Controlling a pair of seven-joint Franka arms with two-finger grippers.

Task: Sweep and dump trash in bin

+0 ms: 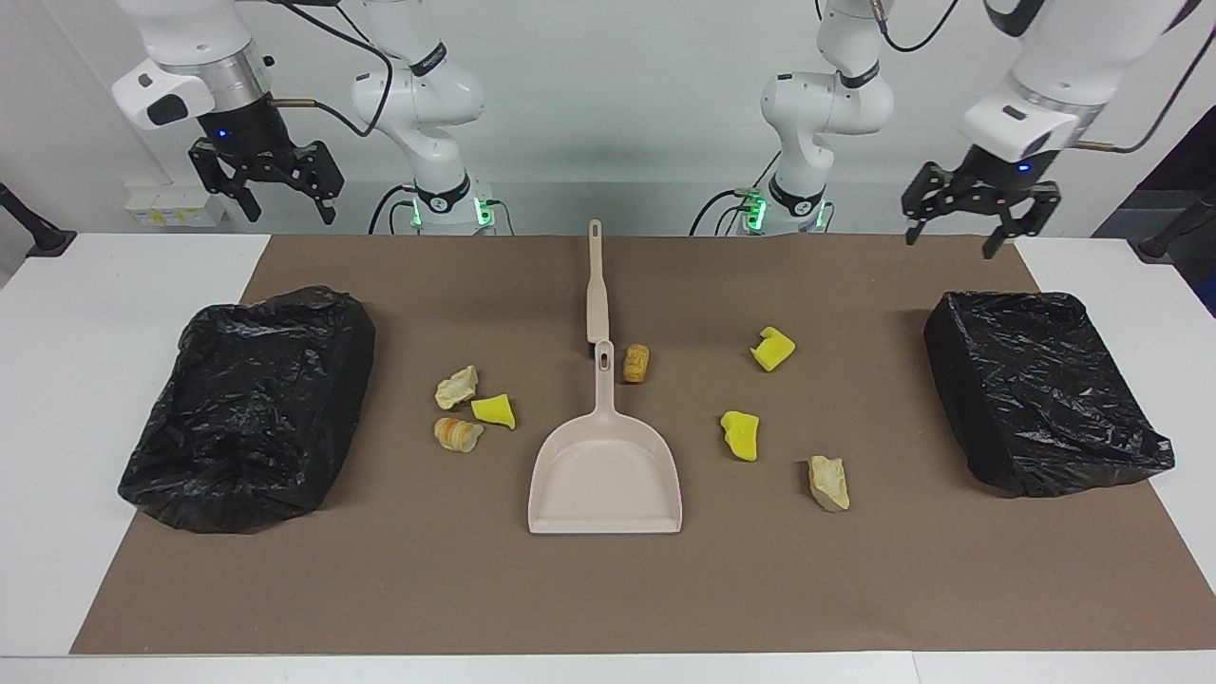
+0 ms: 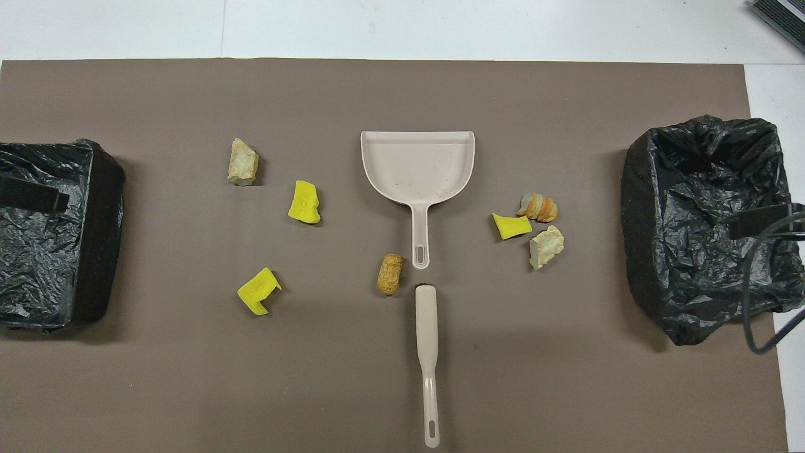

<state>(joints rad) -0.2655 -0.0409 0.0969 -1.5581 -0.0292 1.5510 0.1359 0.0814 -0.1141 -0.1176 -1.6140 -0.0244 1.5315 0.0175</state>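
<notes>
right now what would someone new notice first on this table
Probably the pale pink-beige plastic dustpan at the middle of the brown mat, its handle in line with the beige-handled brush nearer the robots. Bright yellow sponge chunks and beige lumps lie scattered on both sides of it, and a black-bagged bin sits at each end.

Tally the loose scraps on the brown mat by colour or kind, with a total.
Yellow sponge chunks: 3
Pale beige lumps: 2
Tan-striped lump: 1
Brown cork-like cylinder: 1
Total: 7
</notes>
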